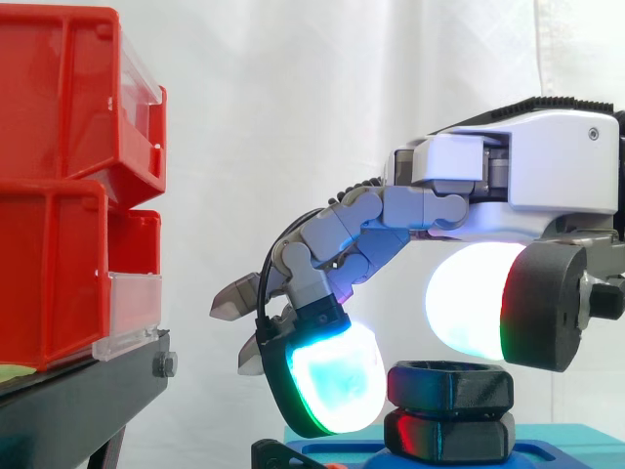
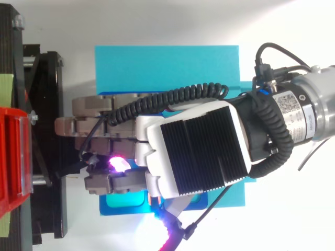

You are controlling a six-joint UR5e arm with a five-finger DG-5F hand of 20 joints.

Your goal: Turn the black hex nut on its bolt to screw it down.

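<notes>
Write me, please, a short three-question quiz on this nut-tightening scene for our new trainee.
1. True or false: in the side view, the red bins stand left of the black hex nut.
2. What colour is the base under the nut? A blue, B yellow, C white.
3. Fill in: in the side view, the hand reaches in from the ___ edge.
Key: 1 true; 2 A; 3 right.

The hand point(image 1: 547, 166) hovers palm-down just above the black hex nut point(image 1: 449, 384), its ribbed back facing up, its wrist point(image 2: 309, 112) extending level to the nut's right in the side view.
</notes>
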